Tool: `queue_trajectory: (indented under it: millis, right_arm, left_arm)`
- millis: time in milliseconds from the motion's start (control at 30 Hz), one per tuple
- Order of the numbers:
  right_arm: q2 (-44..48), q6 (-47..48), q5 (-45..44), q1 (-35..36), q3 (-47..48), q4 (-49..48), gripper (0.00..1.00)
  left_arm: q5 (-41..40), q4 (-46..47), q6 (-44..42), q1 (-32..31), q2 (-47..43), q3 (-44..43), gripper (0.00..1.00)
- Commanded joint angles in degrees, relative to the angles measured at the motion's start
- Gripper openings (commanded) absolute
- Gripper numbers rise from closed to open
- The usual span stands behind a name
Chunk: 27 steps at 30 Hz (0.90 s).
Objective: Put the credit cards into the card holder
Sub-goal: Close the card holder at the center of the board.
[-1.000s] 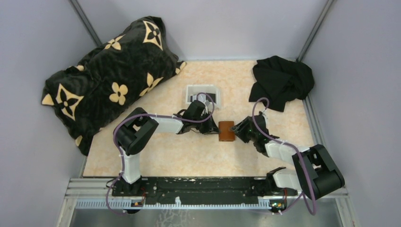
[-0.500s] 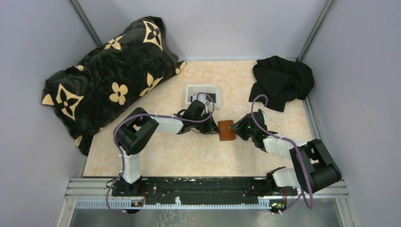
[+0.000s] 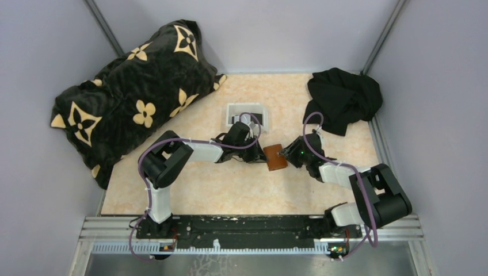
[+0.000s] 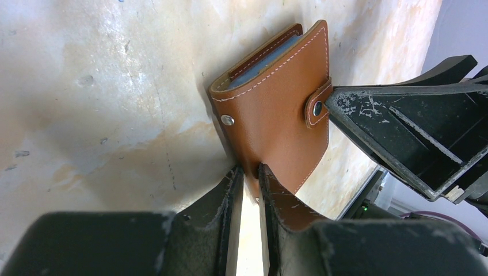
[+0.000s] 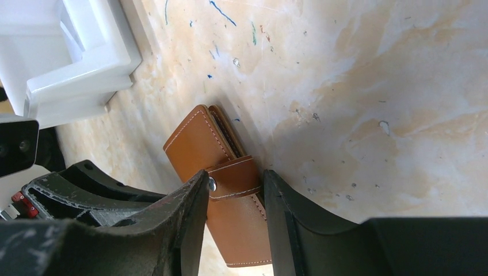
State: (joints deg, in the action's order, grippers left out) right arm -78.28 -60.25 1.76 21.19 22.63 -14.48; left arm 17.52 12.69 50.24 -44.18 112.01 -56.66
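Counter (image 3: 230,190) is carrying one card holder (image 3: 275,157) mid-frame, one white tray (image 3: 230,107) just above it, one black cloth (image 3: 343,99) upper right, one patterned cushion (image 3: 132,92) upper left.

Pale lilac walls (image 3: 288,29) enclose a beige marbled table (image 3: 230,190); a patterned black cushion (image 3: 132,86) lies far left, a black cloth (image 3: 343,98) far right
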Motion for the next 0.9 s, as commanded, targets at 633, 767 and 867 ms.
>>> queue_trajectory:
  millis: [633,767,867]
  right_arm:
    - [-5.84,11.39,0.78,0.23,1.86,18.05,0.40]
    - [-5.20,12.19,1.20,0.51,1.28,18.80,0.40]
    - [-4.75,12.55,1.47,0.77,0.93,19.43,0.39]
  left_arm:
    - [-11.90,-13.17,-4.89,2.22,5.32,5.60,0.25]
    - [-12.22,-13.30,-5.13,2.61,5.19,5.59,0.25]
    - [-12.59,-13.54,-5.41,2.85,5.09,5.50,0.25]
